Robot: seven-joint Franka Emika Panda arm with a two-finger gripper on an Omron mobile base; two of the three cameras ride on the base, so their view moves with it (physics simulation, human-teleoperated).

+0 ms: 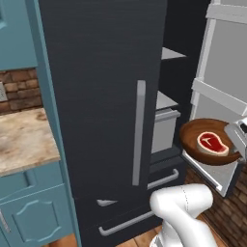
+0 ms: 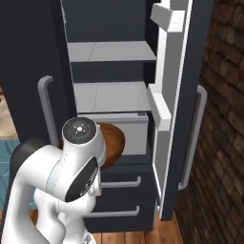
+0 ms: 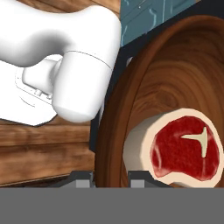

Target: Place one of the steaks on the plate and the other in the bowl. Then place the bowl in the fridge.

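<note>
Gripper (image 3: pixel 111 175) is clamped on the near rim of the bowl (image 3: pixel 131 109); in the hand view its two finger tips sit at the bottom edge, one on each side of the rim, and the wooden wall rises between them. In the left base view the hand (image 1: pixel 240 137) meets the bowl (image 1: pixel 193 140) at its right edge.

Bowl: held in the air in front of the open fridge (image 1: pixel 96 96), at about the height of the pale inner drawer (image 1: pixel 164 130). In the right base view its brown rim (image 2: pixel 114 143) shows past the arm's joint, just before that drawer (image 2: pixel 128 128).

Steak (image 1: pixel 212 143): deep red with a white fat rim, lying inside the bowl, toward the side nearest the hand. In the hand view it (image 3: pixel 183 148) rests against the inner wall, close to the clamped rim.

Fridge: right door (image 2: pixel 181 119) swung open, with white bins on its inner face. Left door shut, its grey bar handle (image 1: pixel 139 132) upright. Two grey shelves (image 2: pixel 109 50) show inside, above the drawer. Two lower drawers (image 2: pixel 119 195) of the fridge are shut.

Counter (image 1: pixel 24 140): left of the fridge, over teal cabinets (image 1: pixel 34 212).
</note>
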